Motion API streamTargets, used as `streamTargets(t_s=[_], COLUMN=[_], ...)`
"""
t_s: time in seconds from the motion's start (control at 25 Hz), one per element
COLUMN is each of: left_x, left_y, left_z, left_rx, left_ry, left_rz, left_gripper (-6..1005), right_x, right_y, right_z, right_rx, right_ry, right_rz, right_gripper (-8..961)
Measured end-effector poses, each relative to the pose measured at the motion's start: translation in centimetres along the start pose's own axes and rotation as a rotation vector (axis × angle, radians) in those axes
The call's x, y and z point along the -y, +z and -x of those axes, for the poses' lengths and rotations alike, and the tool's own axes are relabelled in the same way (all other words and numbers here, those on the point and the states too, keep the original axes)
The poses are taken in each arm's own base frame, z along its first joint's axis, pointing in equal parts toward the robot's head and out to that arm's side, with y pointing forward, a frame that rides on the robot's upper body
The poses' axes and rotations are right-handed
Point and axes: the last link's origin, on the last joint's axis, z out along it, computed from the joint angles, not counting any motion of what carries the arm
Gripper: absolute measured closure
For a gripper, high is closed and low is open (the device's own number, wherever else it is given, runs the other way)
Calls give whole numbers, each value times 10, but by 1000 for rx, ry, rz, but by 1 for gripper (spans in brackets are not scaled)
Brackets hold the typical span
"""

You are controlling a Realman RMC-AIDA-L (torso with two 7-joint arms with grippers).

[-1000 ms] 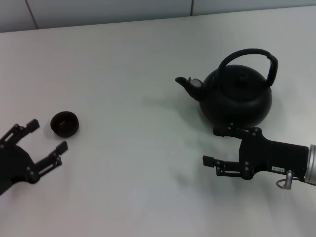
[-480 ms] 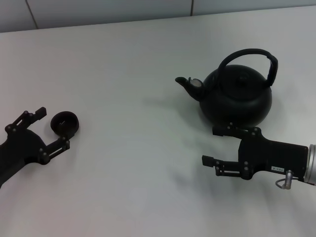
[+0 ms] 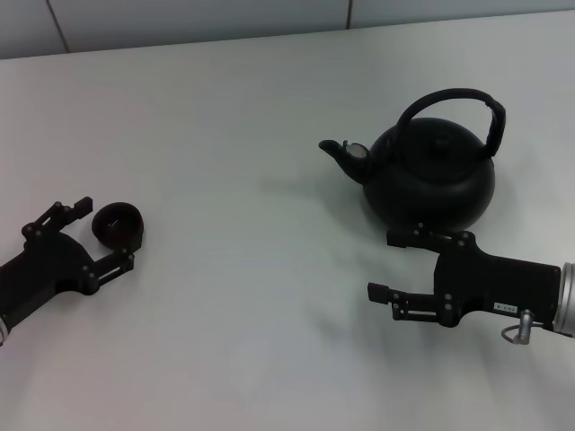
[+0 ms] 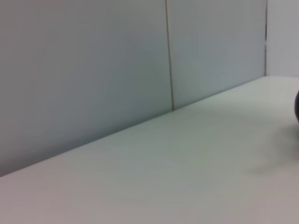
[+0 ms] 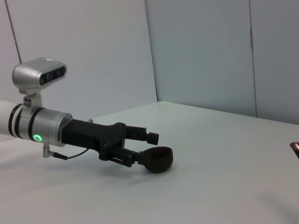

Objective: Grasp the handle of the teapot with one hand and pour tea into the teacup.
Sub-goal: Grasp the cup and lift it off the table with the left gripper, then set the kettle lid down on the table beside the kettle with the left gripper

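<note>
The small dark teacup (image 3: pixel 119 224) sits on the white table (image 3: pixel 234 135) at the left. My left gripper (image 3: pixel 107 233) is open, and its fingertips reach either side of the cup's near rim. The right wrist view shows the same gripper (image 5: pixel 145 149) with the teacup (image 5: pixel 158 159) at its tips; whether they touch is unclear. The black teapot (image 3: pixel 431 175) stands upright at the right with its spout pointing left and its arched handle (image 3: pixel 449 96) on top. My right gripper (image 3: pixel 384 265) is open, low over the table just in front of the pot and apart from it.
A grey panelled wall (image 3: pixel 180 18) runs along the table's far edge. Bare white tabletop lies between the cup and the pot. In the left wrist view only a dark sliver of the teapot (image 4: pixel 297 107) appears at the frame's edge.
My left gripper has moved down and right until its open fingers flank the teacup. The right arm, the teapot and the cup have stayed put.
</note>
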Motion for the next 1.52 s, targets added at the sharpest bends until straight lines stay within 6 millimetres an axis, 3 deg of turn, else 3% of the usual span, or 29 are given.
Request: streamTargets(t_s=[0.76,0.84,0.96,1.16,1.52], left_x=[1,0,-8,-23,-29], left_y=[11,12,24,50,74], left_z=[-1,-3,-14,-33,-39], left_rx=[41,37,7,-21,22], left_ry=[-10,-10,10,50,94], left_rz=[26,33,103,228,270], left_gripper=[149,213,309,314,309], right_x=[0,0,0,1,3], right_y=[1,1,1,2,9], right_z=[0,0,0,1,7], right_rx=[-4,-4,-4,-3,7], right_ry=[-2,-2,-2,-6,-15], right_rz=[6,6,5,8,26], right_gripper=[122,122,123,123,122])
